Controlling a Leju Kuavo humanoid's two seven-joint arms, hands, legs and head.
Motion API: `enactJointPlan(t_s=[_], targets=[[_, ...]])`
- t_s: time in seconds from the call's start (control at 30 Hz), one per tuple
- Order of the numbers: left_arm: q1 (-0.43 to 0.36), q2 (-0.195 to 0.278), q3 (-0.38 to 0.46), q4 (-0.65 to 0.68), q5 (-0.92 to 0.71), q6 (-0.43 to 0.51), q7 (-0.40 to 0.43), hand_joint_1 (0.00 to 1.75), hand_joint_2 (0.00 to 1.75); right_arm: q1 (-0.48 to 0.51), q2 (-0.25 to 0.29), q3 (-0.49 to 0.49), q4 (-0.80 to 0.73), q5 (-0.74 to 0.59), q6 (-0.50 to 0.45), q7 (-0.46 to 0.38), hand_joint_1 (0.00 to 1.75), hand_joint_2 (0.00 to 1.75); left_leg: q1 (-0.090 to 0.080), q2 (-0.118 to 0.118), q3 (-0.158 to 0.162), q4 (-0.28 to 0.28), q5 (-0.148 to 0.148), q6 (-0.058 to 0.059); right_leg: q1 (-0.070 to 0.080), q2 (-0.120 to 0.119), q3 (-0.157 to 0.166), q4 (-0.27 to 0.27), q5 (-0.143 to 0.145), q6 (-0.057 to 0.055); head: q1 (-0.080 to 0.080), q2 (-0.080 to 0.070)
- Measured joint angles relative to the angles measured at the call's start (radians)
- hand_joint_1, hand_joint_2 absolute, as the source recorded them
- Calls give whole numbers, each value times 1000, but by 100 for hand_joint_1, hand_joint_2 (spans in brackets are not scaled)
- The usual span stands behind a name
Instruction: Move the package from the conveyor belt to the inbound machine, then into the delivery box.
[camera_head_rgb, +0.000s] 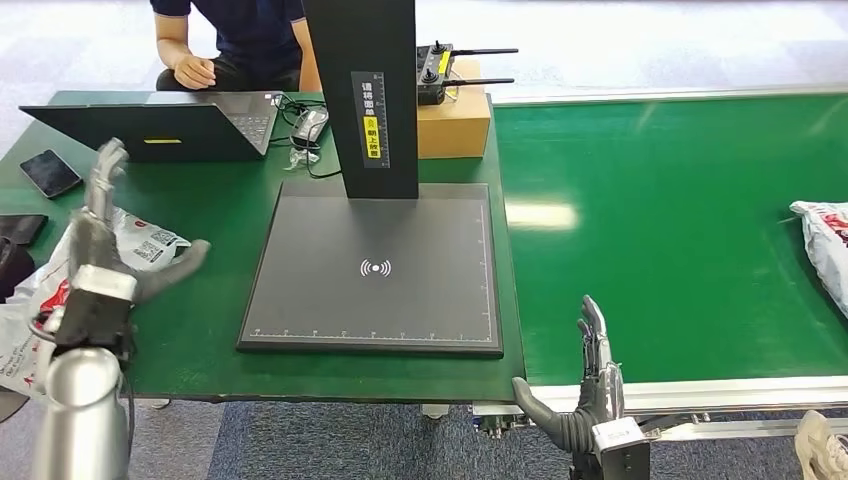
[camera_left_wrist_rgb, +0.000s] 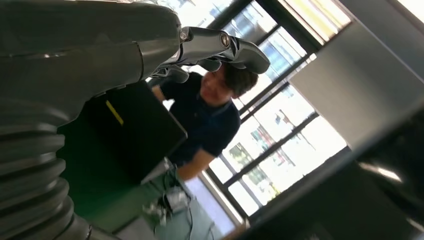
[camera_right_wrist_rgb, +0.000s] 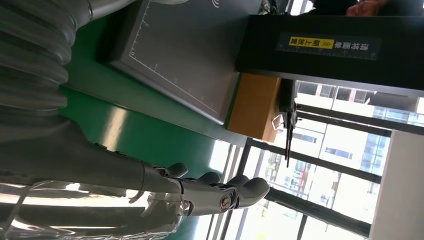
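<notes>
My left robot hand (camera_head_rgb: 100, 235) hovering spread above a white package (camera_head_rgb: 135, 245), my right robot hand (camera_head_rgb: 590, 385) spread beside the conveyor belt (camera_head_rgb: 680, 230), another package (camera_head_rgb: 825, 245) lying there

We see a smooth green conveyor belt (camera_head_rgb: 680, 220) with a soft sheen and glare patch. The inbound machine (camera_head_rgb: 375, 265) has a matt dark grey plate and matt black post. The package (camera_head_rgb: 825, 245) looks like glossy, crinkled white plastic film. A brown cardboard box (camera_head_rgb: 455, 125) is matt. Our left arm (camera_head_rgb: 80, 420) is brushed silver metal; the right hand (camera_head_rgb: 590, 385) shows grey plastic, ribbed cover.
</notes>
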Motion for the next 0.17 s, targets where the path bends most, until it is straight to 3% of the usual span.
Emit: enactJointPlan(t_s=[0.17], targets=[[127,-42,-113,-47,-13,0,-19,0,175,9,1,-3,-4,0,0,0,0,175,0,-1,0,0,-1,0,0,0,0,0,-1,1,0,0]])
